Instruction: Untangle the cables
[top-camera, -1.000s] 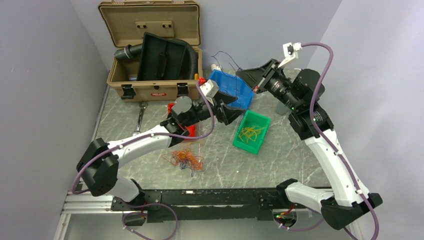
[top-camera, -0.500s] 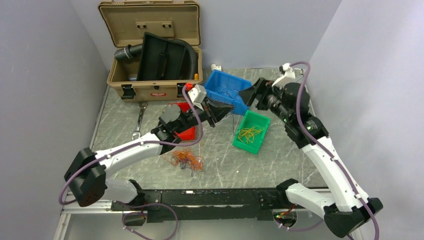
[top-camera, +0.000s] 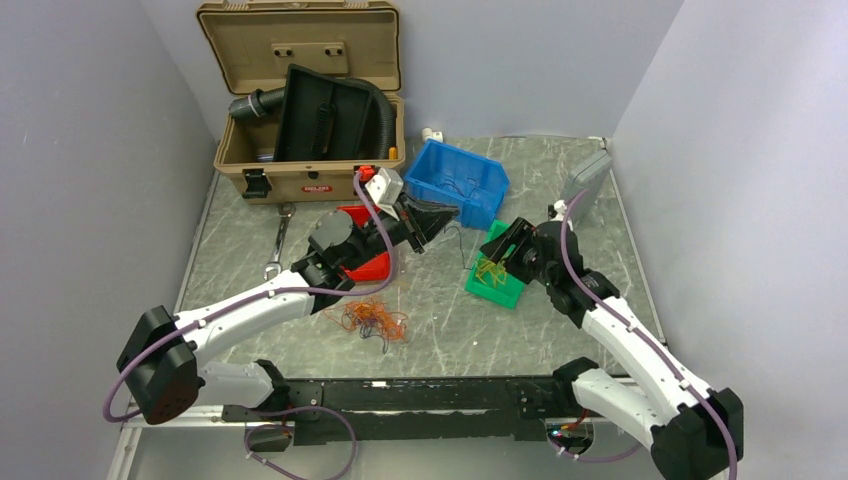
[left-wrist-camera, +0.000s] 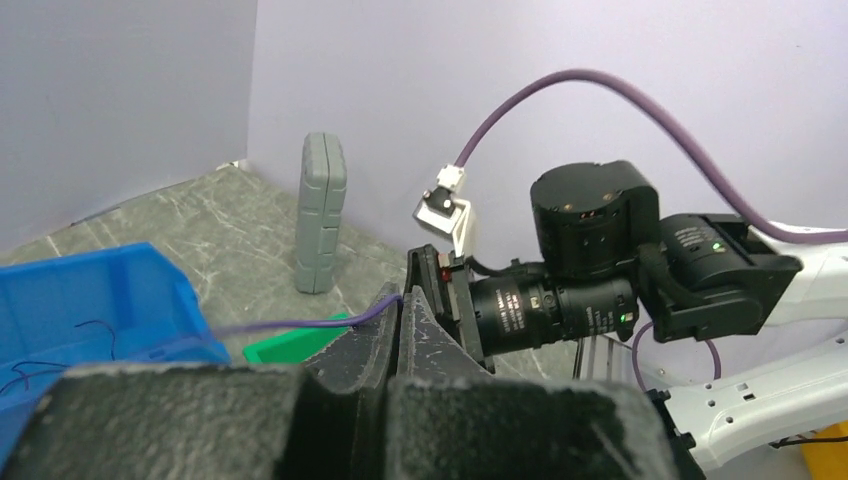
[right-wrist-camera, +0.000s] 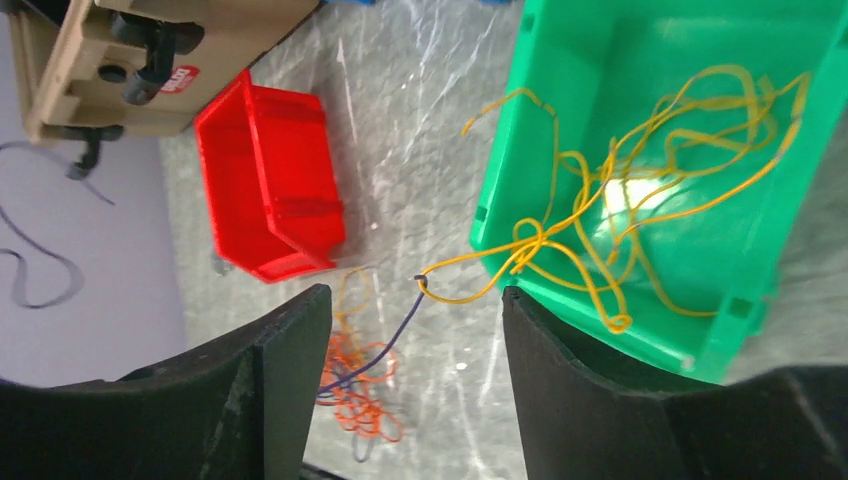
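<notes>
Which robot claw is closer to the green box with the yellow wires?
Right. The right gripper hangs over the green plastic box; the left gripper is farther off, beside the blue plastic box.

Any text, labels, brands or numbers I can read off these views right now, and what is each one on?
Small red label with white lettering, on the front of the tan hard plastic case: too small in the top view and too blurred in the right wrist view to read.
Nothing else in any view carries legible words, numbers or signs.
</notes>
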